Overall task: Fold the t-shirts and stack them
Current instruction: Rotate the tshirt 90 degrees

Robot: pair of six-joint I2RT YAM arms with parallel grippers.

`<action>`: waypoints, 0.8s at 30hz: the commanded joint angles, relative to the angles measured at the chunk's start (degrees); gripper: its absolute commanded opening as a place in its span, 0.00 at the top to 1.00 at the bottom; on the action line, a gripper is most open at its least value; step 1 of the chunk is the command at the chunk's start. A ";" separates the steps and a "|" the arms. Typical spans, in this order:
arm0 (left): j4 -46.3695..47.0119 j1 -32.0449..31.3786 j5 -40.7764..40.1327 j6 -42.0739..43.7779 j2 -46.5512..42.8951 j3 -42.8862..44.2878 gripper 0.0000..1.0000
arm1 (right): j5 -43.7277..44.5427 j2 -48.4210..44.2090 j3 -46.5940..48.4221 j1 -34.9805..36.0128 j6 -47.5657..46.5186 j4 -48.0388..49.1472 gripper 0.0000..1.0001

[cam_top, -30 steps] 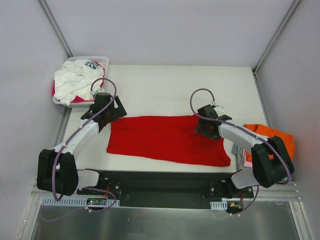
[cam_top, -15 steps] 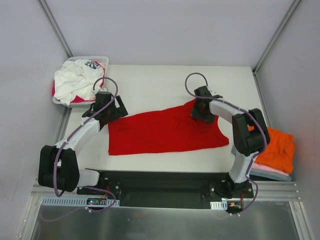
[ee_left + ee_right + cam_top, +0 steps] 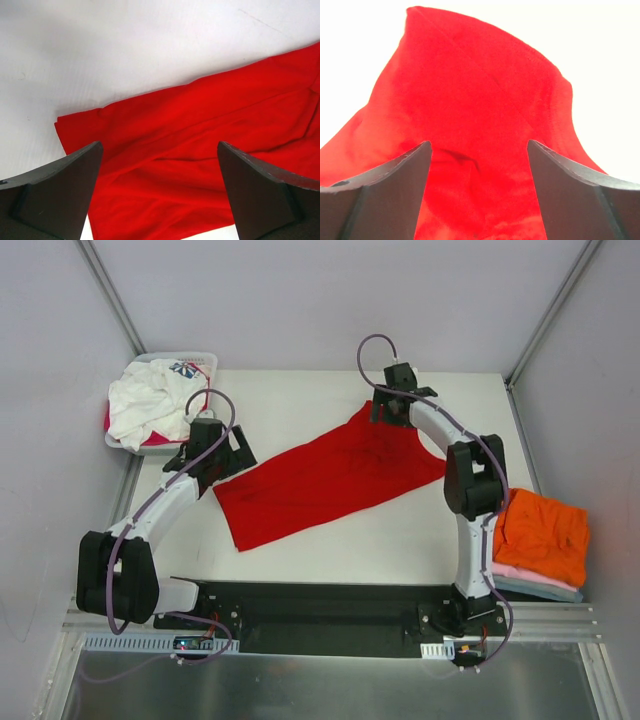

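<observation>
While the red t-shirt lies askew on the tabletop, the step in hand is, in my judgement, spreading it flat and square before any fold is made. The garment occupies the middle of the tabletop, running diagonally from a near corner at 7 o'clock to a peaked end at 1 o'clock, with creases across its middle.

Left arm: the jaws stand wide open and hold nothing, poised over the shirt's 9 o'clock end. The wrist view shows a cloth corner lying out beyond the left finger.

Right arm: stretched far out to the peak at 1 o'clock. Its jaws are likewise spread wide, and the cloth humps up between and beyond them unpinched. Whether the tips touch the cloth cannot be determined.

Recommendation: each arm should pinch an end at its very edge, both layers together, and the two should draw apart along the 9-to-3 line until the creases go. A shallow bite risks slipping, and a bite on one layer alone would drag the shirt further out of square.

Keep the cloth off the orange t-shirt stacked at 4 o'clock and the basket at 10 o'clock, which holds a white t-shirt.
</observation>
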 commanded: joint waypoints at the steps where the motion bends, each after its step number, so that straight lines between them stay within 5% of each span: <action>1: 0.31 -0.70 -0.02 1.35 0.16 2.42 0.01 | 1.03 -14.91 -6.71 3.66 -4.58 2.64 0.16; 6: 0.31 -0.61 -1.34 1.44 2.18 4.27 0.01 | -1.52 -22.92 -15.42 16.57 -3.62 0.19 0.16; 13: 0.22 0.35 -1.78 -1.55 2.01 4.89 0.01 | -7.40 -15.29 -15.72 34.50 -3.43 4.40 0.42; 17: 0.31 1.32 -1.96 -1.91 1.48 4.45 0.01 | -11.10 -11.68 -15.70 37.24 -1.68 7.30 0.57; 24: 0.31 3.25 -2.05 -1.47 3.06 4.18 0.01 | -14.88 -7.55 -16.58 40.32 -1.94 12.31 0.58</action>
